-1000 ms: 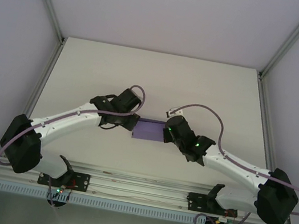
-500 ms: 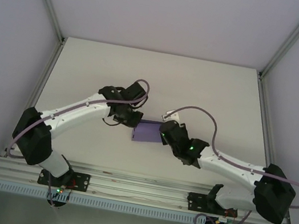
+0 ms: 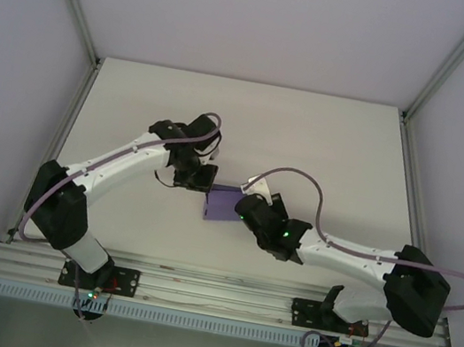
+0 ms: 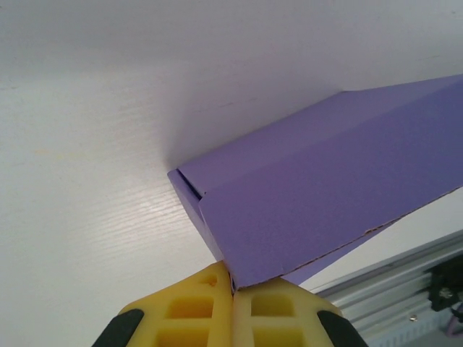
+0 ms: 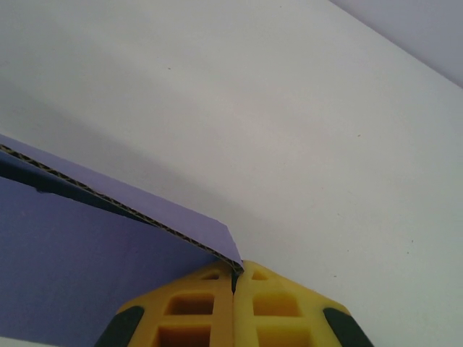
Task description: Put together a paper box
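- Purple card makes up the paper box (image 3: 223, 205), which lies a little nearer than the middle of the pale surface (image 3: 311, 134) in the overhead view, between the two arms.
- From above, the box reads as a small folded shape, its long side running left to right and tilted slightly.
- The left hand (image 3: 201, 178) meets the box at its upper left end; the right hand (image 3: 250, 210) meets it at the right end.
- In the left wrist view, the left hand (image 4: 233, 280) is clamped on the paper box (image 4: 325, 181): the yellow fingers (image 4: 188, 312) press together with a corner of the card pinched in the seam between them.
- In that same view, one purple panel overlaps another, with a thin dark slit between them near the corner and a crease running along the upper panel.
- A soft shadow falls on the surface (image 4: 87, 188) beside the box, and a metal rail (image 4: 394, 278) shows at the lower right.
- In the right wrist view, the right hand (image 5: 234, 280) is likewise closed tight on the paper box (image 5: 79, 289), its yellow fingers (image 5: 286, 312) together on a corner.
- The cut edge of the card there shows its corrugated core, slanting down from the left into the grip.
- White surface (image 5: 304, 108) lies beyond that edge.
- Whether the box rests on the surface or is held just clear of it cannot be told.
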You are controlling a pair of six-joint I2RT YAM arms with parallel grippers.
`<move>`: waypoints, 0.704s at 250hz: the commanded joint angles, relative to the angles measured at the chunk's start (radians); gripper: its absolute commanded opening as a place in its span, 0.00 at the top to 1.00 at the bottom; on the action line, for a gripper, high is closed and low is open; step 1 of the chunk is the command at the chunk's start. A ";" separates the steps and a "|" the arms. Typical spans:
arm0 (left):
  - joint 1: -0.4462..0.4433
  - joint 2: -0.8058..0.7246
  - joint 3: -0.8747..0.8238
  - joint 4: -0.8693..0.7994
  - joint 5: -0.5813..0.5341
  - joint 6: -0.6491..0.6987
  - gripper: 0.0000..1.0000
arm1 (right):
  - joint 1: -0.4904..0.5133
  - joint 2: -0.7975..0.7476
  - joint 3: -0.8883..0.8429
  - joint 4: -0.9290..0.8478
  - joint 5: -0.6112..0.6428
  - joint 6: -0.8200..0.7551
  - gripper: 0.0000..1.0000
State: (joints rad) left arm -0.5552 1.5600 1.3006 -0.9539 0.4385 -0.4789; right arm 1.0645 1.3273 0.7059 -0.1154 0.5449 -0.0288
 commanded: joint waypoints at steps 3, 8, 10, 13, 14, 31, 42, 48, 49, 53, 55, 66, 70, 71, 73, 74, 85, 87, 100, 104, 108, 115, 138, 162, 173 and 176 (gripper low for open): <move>0.007 -0.025 0.020 0.081 0.150 -0.046 1.00 | 0.029 0.048 -0.023 -0.060 -0.085 -0.039 1.00; 0.010 -0.021 0.019 0.081 0.160 -0.049 1.00 | 0.030 0.049 -0.021 -0.063 -0.085 -0.040 1.00; 0.010 -0.021 0.017 0.082 0.165 -0.048 1.00 | 0.030 0.050 -0.021 -0.065 -0.086 -0.040 1.00; 0.012 -0.018 0.015 0.083 0.175 -0.047 1.00 | 0.029 0.051 -0.020 -0.068 -0.088 -0.041 1.00; 0.013 -0.017 0.015 0.083 0.179 -0.048 1.00 | 0.029 0.051 -0.019 -0.068 -0.087 -0.041 1.00; 0.028 -0.007 0.007 0.096 0.232 -0.057 1.00 | 0.031 0.057 -0.020 -0.066 -0.090 -0.046 1.00; 0.039 -0.004 0.011 0.098 0.257 -0.058 1.00 | 0.034 0.058 -0.023 -0.059 -0.097 -0.053 1.00; 0.043 -0.003 0.017 0.089 0.250 -0.055 1.00 | 0.038 0.059 -0.024 -0.057 -0.100 -0.059 1.00; 0.043 -0.003 0.018 0.088 0.247 -0.053 1.00 | 0.038 0.058 -0.025 -0.057 -0.101 -0.060 1.00; 0.044 -0.004 0.025 0.076 0.236 -0.046 1.00 | 0.040 0.058 -0.026 -0.054 -0.102 -0.063 1.00; 0.044 -0.003 0.029 0.070 0.230 -0.042 1.00 | 0.042 0.058 -0.025 -0.053 -0.102 -0.064 1.00; 0.046 -0.005 0.056 0.030 0.201 -0.007 1.00 | 0.043 0.060 -0.025 -0.053 -0.101 -0.065 1.00; 0.045 -0.006 0.067 0.018 0.193 0.003 1.00 | 0.043 0.062 -0.024 -0.055 -0.101 -0.065 1.00; 0.046 -0.006 0.070 0.015 0.189 0.004 1.00 | 0.043 0.062 -0.024 -0.055 -0.101 -0.066 1.00; 0.047 -0.008 0.072 0.011 0.184 0.008 1.00 | 0.043 0.064 -0.023 -0.054 -0.101 -0.066 1.00; 0.046 -0.008 0.075 0.008 0.183 0.010 1.00 | 0.043 0.064 -0.023 -0.055 -0.101 -0.066 1.00; 0.049 -0.016 0.082 0.002 0.175 0.013 1.00 | 0.047 0.073 -0.022 -0.053 -0.096 -0.079 1.00; 0.049 -0.019 0.081 0.005 0.178 0.012 1.00 | 0.050 0.075 -0.021 -0.053 -0.092 -0.083 1.00; 0.052 -0.029 0.062 0.030 0.202 -0.008 1.00 | 0.062 0.090 -0.018 -0.047 -0.068 -0.103 1.00; 0.053 -0.029 0.058 0.039 0.213 -0.017 1.00 | 0.067 0.095 -0.017 -0.045 -0.059 -0.108 1.00; 0.055 -0.029 0.053 0.048 0.229 -0.023 1.00 | 0.070 0.102 -0.013 -0.043 -0.053 -0.112 1.00; 0.057 -0.029 0.044 0.060 0.249 -0.031 1.00 | 0.073 0.113 -0.009 -0.045 -0.049 -0.115 1.00; 0.061 -0.027 0.035 0.075 0.269 -0.043 1.00 | 0.081 0.149 0.013 -0.063 -0.041 -0.121 1.00; 0.075 -0.020 0.039 0.062 0.312 -0.036 1.00 | 0.091 0.174 0.026 -0.078 -0.018 -0.129 1.00; 0.077 -0.018 0.058 0.029 0.300 0.002 1.00 | 0.091 0.177 0.028 -0.084 -0.016 -0.131 1.00; 0.076 -0.019 0.063 0.021 0.293 0.016 1.00 | 0.091 0.177 0.029 -0.083 -0.020 -0.133 1.00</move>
State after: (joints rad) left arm -0.4713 1.5581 1.3251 -0.9825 0.6106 -0.5064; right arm 1.1141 1.4372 0.7490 -0.0982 0.6907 -0.1192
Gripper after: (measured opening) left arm 0.065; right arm 0.055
